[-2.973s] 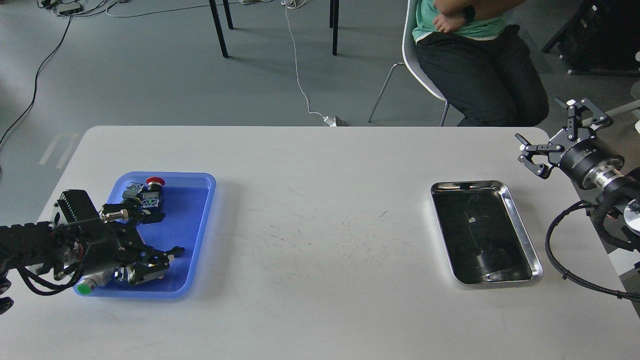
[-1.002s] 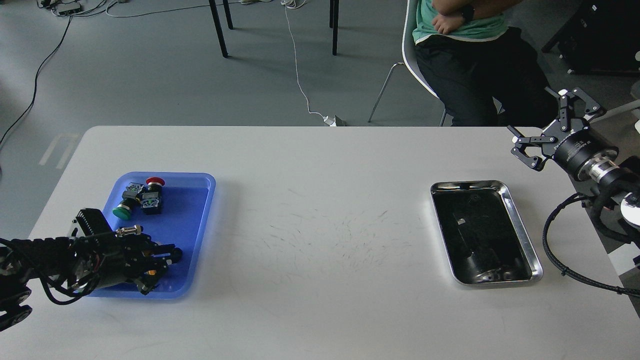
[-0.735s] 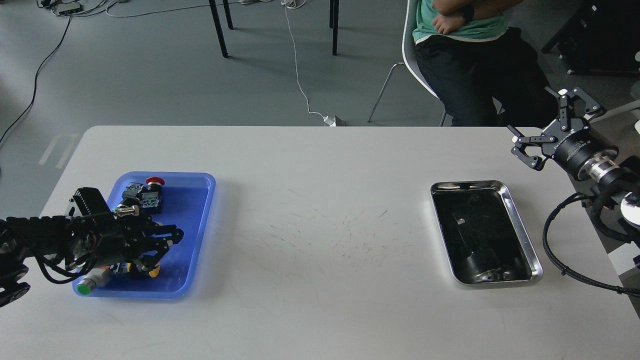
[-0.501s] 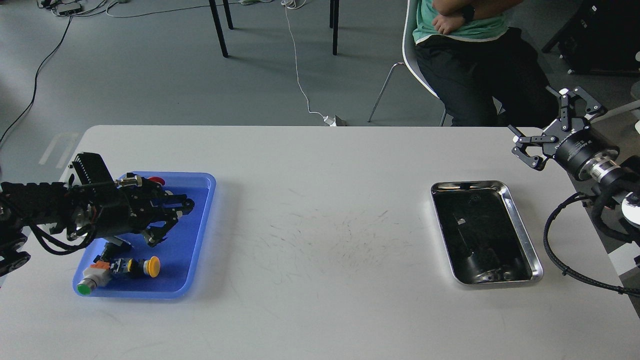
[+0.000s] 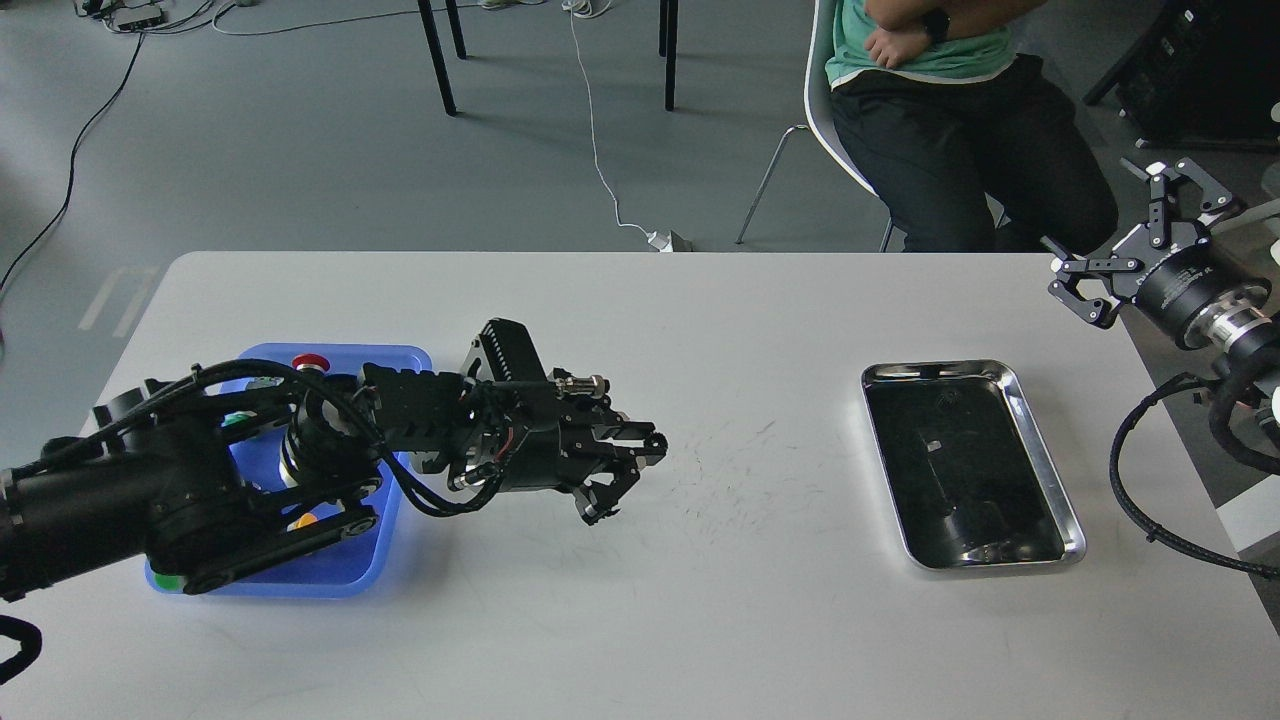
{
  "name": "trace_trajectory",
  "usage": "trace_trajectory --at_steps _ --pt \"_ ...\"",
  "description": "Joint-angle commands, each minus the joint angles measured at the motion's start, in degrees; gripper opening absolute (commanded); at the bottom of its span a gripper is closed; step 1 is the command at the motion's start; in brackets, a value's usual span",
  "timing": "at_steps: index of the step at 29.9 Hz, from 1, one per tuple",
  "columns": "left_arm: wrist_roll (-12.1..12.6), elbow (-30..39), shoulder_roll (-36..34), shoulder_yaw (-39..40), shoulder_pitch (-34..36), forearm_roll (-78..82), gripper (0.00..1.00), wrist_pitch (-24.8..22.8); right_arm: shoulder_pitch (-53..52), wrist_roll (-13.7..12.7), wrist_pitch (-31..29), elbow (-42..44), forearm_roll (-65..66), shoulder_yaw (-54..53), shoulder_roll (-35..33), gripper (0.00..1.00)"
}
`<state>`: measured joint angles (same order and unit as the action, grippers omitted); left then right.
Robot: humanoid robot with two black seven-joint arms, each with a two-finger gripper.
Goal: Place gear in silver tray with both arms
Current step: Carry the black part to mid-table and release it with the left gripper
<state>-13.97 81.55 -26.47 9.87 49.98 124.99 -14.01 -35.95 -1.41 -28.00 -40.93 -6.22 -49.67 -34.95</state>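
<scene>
The silver tray (image 5: 1041, 450) lies on the right part of the white table, its dark bottom bare. My left arm reaches from the left edge over the blue tray (image 5: 408, 374). Its gripper (image 5: 622, 478) hovers above the table's middle, well left of the silver tray. The dark fingers blend together, so I cannot tell whether they hold gear. My right gripper (image 5: 1128, 240) hangs open and empty off the table's far right corner, above and right of the silver tray.
The blue tray holds small push-button parts, mostly hidden by my left arm; a red button (image 5: 308, 361) shows at its far edge. A seated person (image 5: 960, 130) is behind the table's far right. A black cable (image 5: 1150, 520) loops near the right edge.
My left gripper has risen out of the blue tray and swung right to the table's middle. My right gripper has drifted slightly right and stayed open.
</scene>
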Motion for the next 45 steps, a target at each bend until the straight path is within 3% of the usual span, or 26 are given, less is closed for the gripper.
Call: trace_trajectory --at_steps 1,6,12,19,35,40,45 --pt "0.5 -5.2 8.2 -0.4 0.1 0.0 0.13 -0.6 0.0 0.0 0.0 0.1 0.0 -0.1 0.0 0.96" --pt "0.3 -15.9 17.3 -0.5 -0.1 0.0 0.13 -0.1 0.0 0.0 0.0 0.2 0.0 -0.2 0.0 0.97" --pt "-0.3 -23.3 22.9 -0.8 -0.3 0.0 0.13 1.3 0.1 0.0 0.0 0.2 0.0 -0.3 -0.2 0.97" --pt "-0.4 -25.3 26.5 -0.8 -0.5 0.0 0.13 2.1 0.1 0.0 0.0 0.2 0.0 -0.3 -0.3 0.97" --pt "-1.3 -34.4 26.5 -1.2 -3.0 0.0 0.14 9.7 0.0 0.0 0.0 0.2 0.0 -0.3 -0.3 0.97" --pt "-1.7 -34.5 26.5 -4.0 -3.7 0.0 0.15 10.3 0.0 0.0 0.0 0.3 0.0 -0.3 -0.3 0.97" --pt "-1.9 -34.6 26.5 -3.9 -4.1 0.0 0.24 11.0 0.0 0.0 0.0 0.3 0.0 -0.3 -0.2 0.97"
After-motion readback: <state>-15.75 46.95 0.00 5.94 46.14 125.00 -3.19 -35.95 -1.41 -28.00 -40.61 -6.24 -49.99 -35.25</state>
